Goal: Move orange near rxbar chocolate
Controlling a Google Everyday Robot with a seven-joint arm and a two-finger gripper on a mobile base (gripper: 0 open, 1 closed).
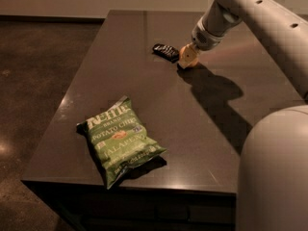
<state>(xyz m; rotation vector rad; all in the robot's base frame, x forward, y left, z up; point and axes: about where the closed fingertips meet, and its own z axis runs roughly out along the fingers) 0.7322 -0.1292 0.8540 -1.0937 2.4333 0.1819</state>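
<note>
The rxbar chocolate (165,51) is a small black bar lying flat at the far middle of the dark table (144,109). My gripper (188,57) reaches down from the upper right and stands just to the right of the bar, low over the table. A small round pale-orange shape sits at its tip; this is the orange (188,56), released by the gripper and partly hidden by it. No gap shows between the orange and the bar.
A large green chip bag (120,139) lies near the table's front left edge. My arm (250,13) crosses the upper right and casts a shadow on the table. My body (274,172) fills the lower right corner.
</note>
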